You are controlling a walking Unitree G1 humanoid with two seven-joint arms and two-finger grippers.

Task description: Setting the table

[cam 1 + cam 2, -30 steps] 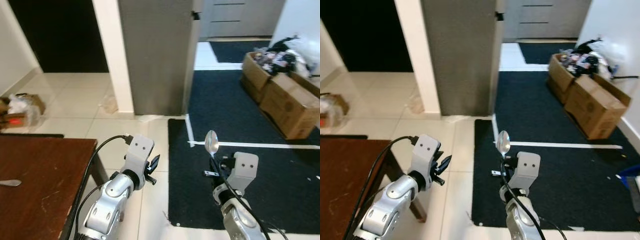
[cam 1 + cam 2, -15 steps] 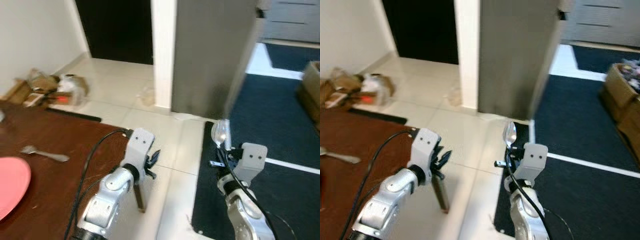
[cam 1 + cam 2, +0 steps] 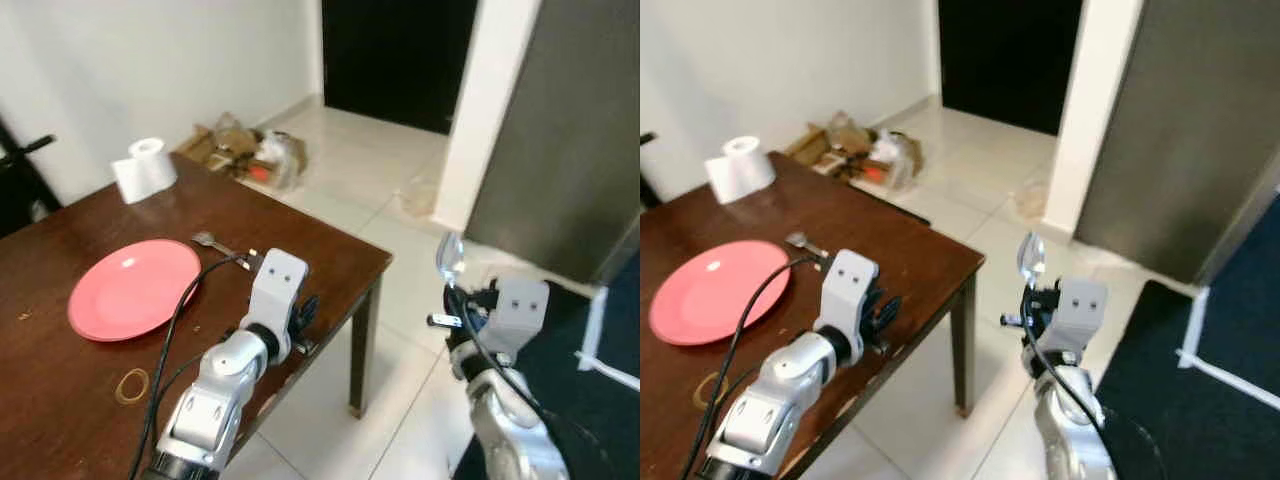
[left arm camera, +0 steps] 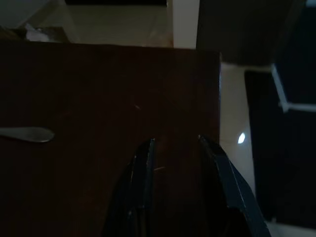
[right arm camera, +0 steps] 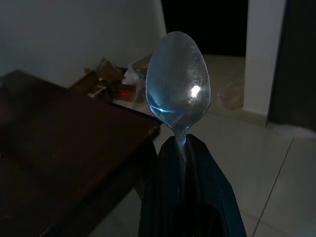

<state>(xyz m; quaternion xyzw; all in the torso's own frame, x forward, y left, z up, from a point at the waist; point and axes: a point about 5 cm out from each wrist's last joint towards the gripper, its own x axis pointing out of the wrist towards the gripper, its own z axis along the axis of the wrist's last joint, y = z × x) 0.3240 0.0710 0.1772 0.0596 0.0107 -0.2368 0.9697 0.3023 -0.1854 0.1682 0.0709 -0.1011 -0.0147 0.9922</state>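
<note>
A pink plate [image 3: 135,288] lies on the dark brown table [image 3: 300,235], with a metal fork [image 3: 212,243] just to the right of it. My right gripper [image 3: 462,300] hovers over the tiled floor off the table's right corner, shut on the handle of a silver spoon [image 3: 449,258] that points forward, bowl foremost. In the right wrist view the spoon [image 5: 177,81] extends from the closed fingers [image 5: 168,197]. My left gripper [image 3: 305,315] hangs open above the table near its right edge; its fingers [image 4: 143,168] are apart with nothing between them, and the fork's handle [image 4: 27,134] lies nearby.
A white paper roll [image 3: 145,168] stands at the table's far corner and a rubber band [image 3: 131,384] lies near me. Bags and boxes [image 3: 245,155] sit on the floor by the wall. A dark doorway [image 3: 395,55] and a grey cabinet [image 3: 570,150] stand beyond.
The camera has swung left, bringing the table with its plate, fork and paper roll into full view. Both grippers have moved and turned; the spoon stays held.
</note>
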